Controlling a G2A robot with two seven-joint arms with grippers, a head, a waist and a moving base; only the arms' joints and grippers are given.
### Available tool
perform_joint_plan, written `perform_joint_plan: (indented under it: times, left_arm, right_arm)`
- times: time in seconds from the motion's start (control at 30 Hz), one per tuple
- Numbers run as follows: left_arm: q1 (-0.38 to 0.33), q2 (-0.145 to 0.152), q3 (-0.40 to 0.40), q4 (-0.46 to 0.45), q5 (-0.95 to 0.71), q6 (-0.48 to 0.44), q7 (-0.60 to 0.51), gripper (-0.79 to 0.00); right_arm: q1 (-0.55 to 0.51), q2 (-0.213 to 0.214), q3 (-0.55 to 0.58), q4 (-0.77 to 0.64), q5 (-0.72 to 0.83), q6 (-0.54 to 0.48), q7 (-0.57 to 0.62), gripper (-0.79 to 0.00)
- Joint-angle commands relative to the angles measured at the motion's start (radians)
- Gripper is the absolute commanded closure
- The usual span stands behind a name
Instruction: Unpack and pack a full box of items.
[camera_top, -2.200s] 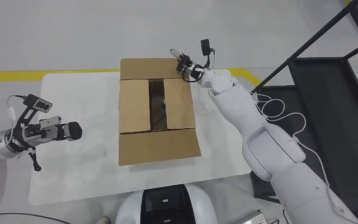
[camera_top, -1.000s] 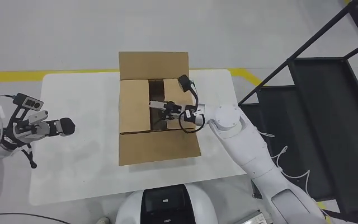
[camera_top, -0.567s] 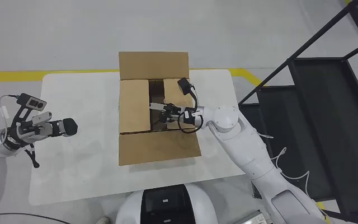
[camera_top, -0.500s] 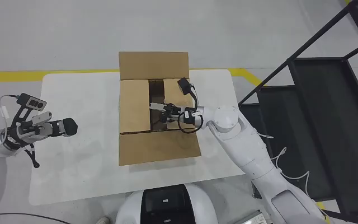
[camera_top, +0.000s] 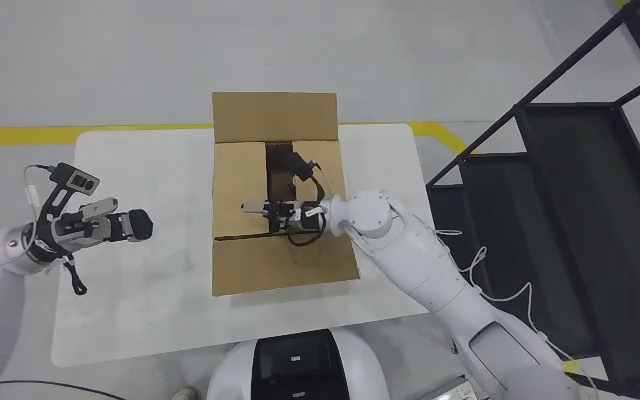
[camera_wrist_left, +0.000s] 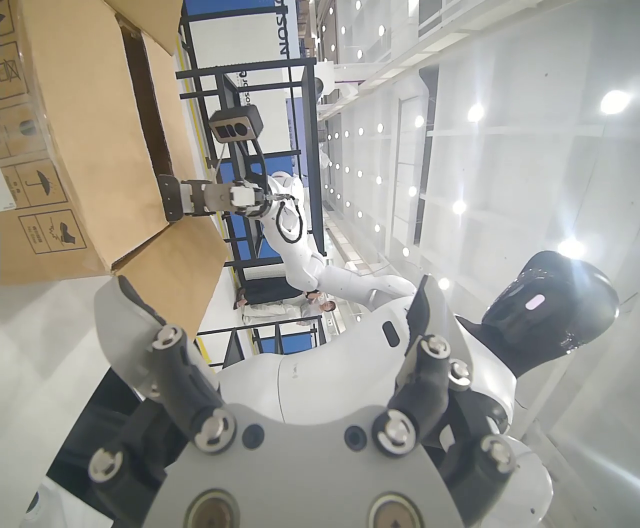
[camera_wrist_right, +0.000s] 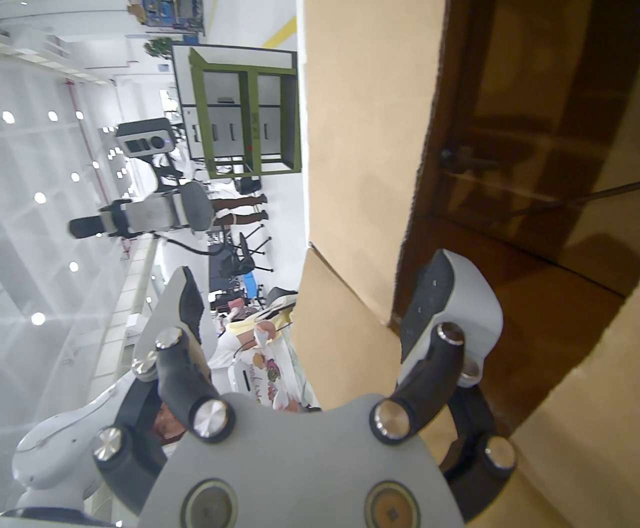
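A cardboard box (camera_top: 240, 190) stands in the middle of the white table (camera_top: 150, 300). Its back flap (camera_top: 275, 115) and front flap (camera_top: 285, 262) lie folded outward, and both side flaps are folded in with a dark gap (camera_top: 277, 160) between them. My right gripper (camera_top: 250, 208) is open at the inner edge of the left side flap (camera_wrist_right: 360, 165). One finger (camera_wrist_right: 435, 300) is inside the gap and the other (camera_wrist_right: 185, 305) is outside above the flap. My left gripper (camera_top: 137, 225) hangs open and holds nothing (camera_wrist_left: 277, 305) over the table's left part, well away from the box (camera_wrist_left: 75, 125).
A black metal stair frame (camera_top: 560, 150) stands beyond the table's right side. A yellow floor line (camera_top: 100, 132) runs behind the table. Bare table surface lies left of and in front of the box.
My right arm swung from the box's back right corner to over the gap, then reached across to the left side flap's edge. My left gripper drifted slightly toward the box.
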Motion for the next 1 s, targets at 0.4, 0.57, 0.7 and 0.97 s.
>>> perform_joint_plan:
  times: [0.4, 0.57, 0.7, 0.97]
  left_arm:
    - [-0.022, -0.009, -0.004, 0.054, -0.068, 0.016, 0.027, -0.785]
    - [-0.028, -0.012, -0.044, 0.058, -0.14, 0.0, 0.068, -0.785]
    - [-0.009, -0.016, -0.087, 0.04, -0.245, -0.006, 0.073, -0.785]
    - [-0.008, -0.019, -0.078, 0.071, -0.239, 0.081, 0.045, -0.785]
  right_arm:
    - [0.016, -0.041, -0.016, 0.005, 0.265, -0.241, 0.067, -0.785]
    - [0.08, -0.08, -0.116, 0.04, 0.261, -0.318, 0.08, -0.785]
    - [0.158, -0.141, -0.225, 0.16, 0.309, -0.366, 0.057, -0.785]
    - [0.265, -0.26, -0.356, 0.405, 0.394, -0.437, 0.045, -0.785]
